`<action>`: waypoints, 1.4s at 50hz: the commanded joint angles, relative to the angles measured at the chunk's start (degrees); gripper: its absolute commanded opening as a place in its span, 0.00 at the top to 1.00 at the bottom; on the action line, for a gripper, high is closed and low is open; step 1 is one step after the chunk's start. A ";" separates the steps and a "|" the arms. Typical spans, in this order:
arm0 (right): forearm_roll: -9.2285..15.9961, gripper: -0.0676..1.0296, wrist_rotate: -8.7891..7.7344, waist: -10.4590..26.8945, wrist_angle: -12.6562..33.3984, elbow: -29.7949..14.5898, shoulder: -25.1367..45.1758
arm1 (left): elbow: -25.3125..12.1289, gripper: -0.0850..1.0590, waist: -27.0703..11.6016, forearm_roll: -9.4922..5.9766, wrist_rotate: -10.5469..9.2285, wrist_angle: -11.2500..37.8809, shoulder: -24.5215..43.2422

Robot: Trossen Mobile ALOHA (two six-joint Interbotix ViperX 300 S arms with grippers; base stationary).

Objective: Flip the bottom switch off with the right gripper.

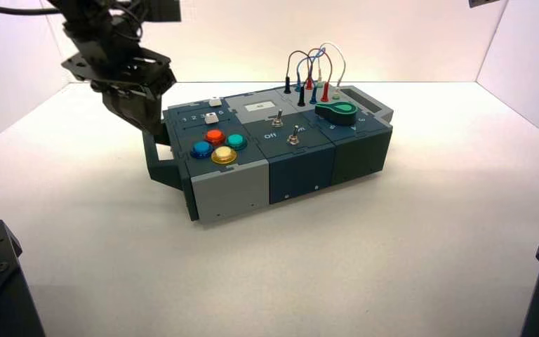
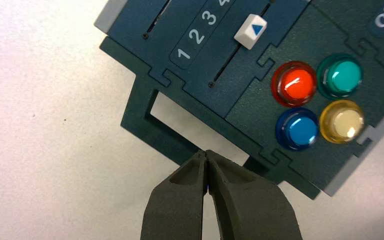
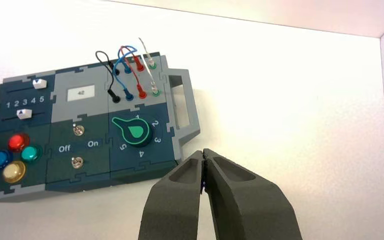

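Your right tool (image 3: 204,154) is at the approach stage: it stands over the counter (image 3: 280,125) by the box's handle end, near the knob (image 3: 137,132), its two fingers pressed together with nothing between them. Contact with the bottom switch (image 3: 77,162) is not made.

The next move calls for you to carry the closed tips across the knob's side of the box to that toggle, lower them on the "On" side and push the lever toward "Off". In my judgement, too low a path could catch the knob, and too wide a sweep could reach the yellow button (image 3: 14,171).

The switch itself is a small silver metal toggle with a thin lever on a bright nut base, set in the dark panel below the "Off" and "On" lettering. A like toggle (image 3: 78,129) is above that lettering; do not confuse the two. Your left tool (image 2: 205,152) is idle over the opposite handle, also closed.
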 commanded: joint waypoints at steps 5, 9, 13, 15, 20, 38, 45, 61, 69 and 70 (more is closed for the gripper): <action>0.62 0.96 0.00 3.34 -0.35 -2.81 0.35 | -3.78 0.95 -0.18 0.18 0.18 -0.26 3.69; 1.32 0.96 0.00 5.19 -0.09 -3.87 1.23 | -4.83 0.95 -0.18 0.26 0.18 -0.18 6.24; 2.20 0.96 0.00 7.21 0.88 -5.10 2.99 | -5.71 0.95 -0.18 0.26 0.18 0.09 8.61; 2.90 0.96 0.00 8.53 1.67 -5.98 4.22 | -6.06 0.95 -0.18 0.26 0.26 0.26 9.58; 4.04 0.96 0.09 11.16 3.43 -7.38 8.26 | -7.03 0.95 -0.18 0.62 0.44 1.05 12.13; 6.33 0.96 0.09 16.17 3.78 -11.95 30.85 | -8.96 0.95 -0.18 0.70 0.70 1.76 15.64; 6.86 0.96 0.09 16.17 3.43 -14.50 34.89 | -8.88 0.95 -0.18 0.70 0.79 1.76 14.33; 9.49 0.96 0.09 19.34 3.60 -18.90 40.96 | -8.53 0.95 -0.18 0.70 0.88 1.67 13.27; 10.72 0.96 0.18 22.50 3.69 -19.95 44.74 | -8.53 0.95 -0.18 0.79 0.97 1.76 13.10; 10.90 0.96 0.18 22.59 3.69 -20.04 45.00 | -8.53 0.95 -0.18 0.79 0.97 1.76 13.10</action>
